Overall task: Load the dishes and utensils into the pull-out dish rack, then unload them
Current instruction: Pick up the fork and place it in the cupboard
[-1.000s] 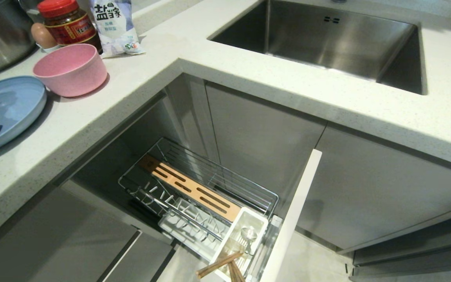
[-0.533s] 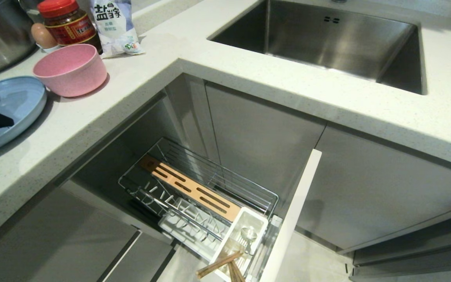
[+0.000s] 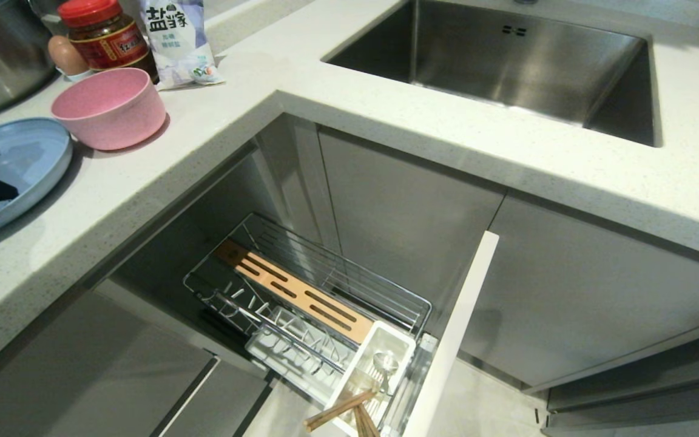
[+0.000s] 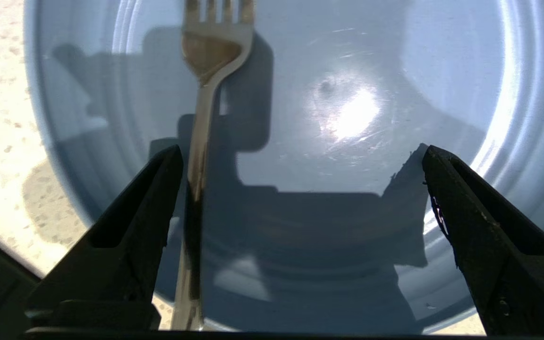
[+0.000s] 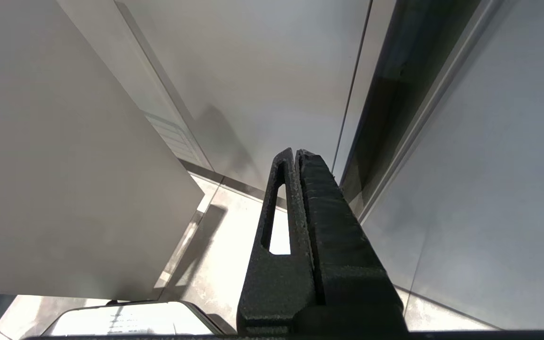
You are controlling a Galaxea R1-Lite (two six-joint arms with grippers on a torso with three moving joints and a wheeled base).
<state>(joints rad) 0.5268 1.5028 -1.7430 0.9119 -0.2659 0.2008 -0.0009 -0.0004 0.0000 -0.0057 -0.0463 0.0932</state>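
Two utensils are already stowed: the chopsticks (image 3: 340,409) and the spoon (image 3: 385,363) stand in the white caddy (image 3: 399,341) at the near end of the pull-out dish rack (image 3: 307,291), at about 6 o'clock in the head view. Upright storage there keeps handles reachable. The rack's plate prongs (image 3: 276,331) and slotted wooden strip (image 3: 295,291) carry nothing, so loading appears unfinished.

On the counter at 9 o'clock lies the light-blue plate (image 3: 25,164) with the fork (image 4: 201,141) resting flat on it. The left gripper (image 4: 300,156) hangs over the plate, jaws spread wide and holding nothing; the fork handle passes just inside one finger, off-centre. Judgement: the wide spread is meant to straddle the thin handle, and a sideways correction would be needed before closing.

Further, at 10 o'clock, the pink bowl (image 3: 110,106) stands upright beside the plate, awaiting its turn.

The right gripper (image 5: 295,156) is parked low by the cabinet fronts, fingers pressed together, empty.
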